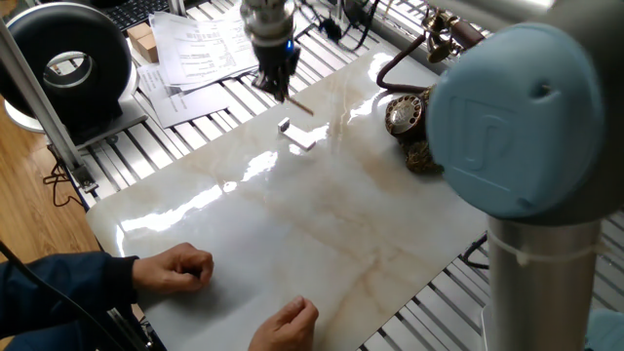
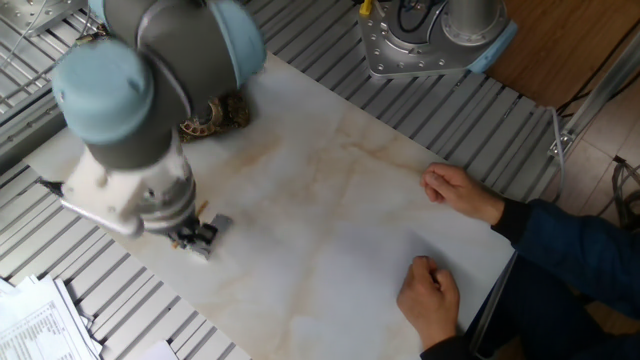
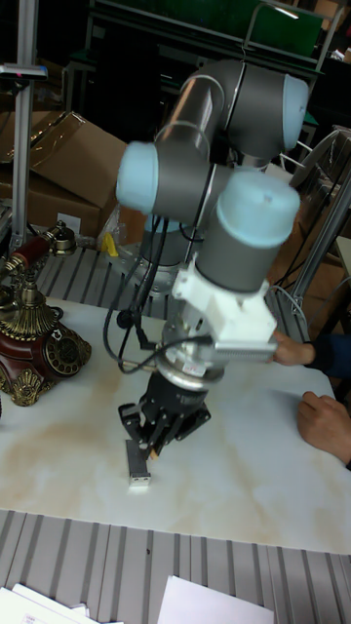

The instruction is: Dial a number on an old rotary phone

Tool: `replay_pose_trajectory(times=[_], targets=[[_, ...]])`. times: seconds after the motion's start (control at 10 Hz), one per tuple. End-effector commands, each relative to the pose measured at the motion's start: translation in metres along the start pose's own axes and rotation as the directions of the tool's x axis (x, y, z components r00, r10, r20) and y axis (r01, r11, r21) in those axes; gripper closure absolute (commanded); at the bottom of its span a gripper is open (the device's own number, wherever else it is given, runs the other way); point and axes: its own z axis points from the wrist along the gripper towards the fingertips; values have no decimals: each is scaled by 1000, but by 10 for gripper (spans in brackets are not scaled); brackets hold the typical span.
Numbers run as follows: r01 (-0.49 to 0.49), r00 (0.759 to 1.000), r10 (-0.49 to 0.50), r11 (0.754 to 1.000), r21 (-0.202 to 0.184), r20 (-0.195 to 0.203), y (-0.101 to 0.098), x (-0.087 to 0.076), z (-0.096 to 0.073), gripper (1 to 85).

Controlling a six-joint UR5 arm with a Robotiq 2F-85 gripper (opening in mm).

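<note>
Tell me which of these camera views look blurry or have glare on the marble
One fixed view: window glare streaks the marble slab, and the gripper is motion-smeared. The other fixed view: the arm's blue joint is blurred; the person's hands are sharp. Tall fixed view: dimmer background, arm slightly soft, the old rotary phone clear.

We see shiny smooth marble-look table top point(image 1: 292, 224). Old phone point(image 3: 34, 346): bumpy brown metal, shiny red-brown body. Robot arm point(image 3: 239, 234): smooth grey metal, blue plastic caps.
</note>
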Motion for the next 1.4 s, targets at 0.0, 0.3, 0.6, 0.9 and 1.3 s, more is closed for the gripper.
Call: replay_pose_trajectory(times=[0.0, 0.3, 0.6, 0.9, 1.3], targets=[[102, 995, -102, 995, 6, 11, -9, 32, -49, 837], [167, 986, -168, 986, -25, -19, -4, 86, -67, 837], [198, 978, -192, 978, -72, 87, 16, 81, -73, 837], [342, 923, -334, 940, -11, 190, 12, 54, -76, 837], [343, 920, -348, 938, 58, 182, -5, 50, -76, 837]])
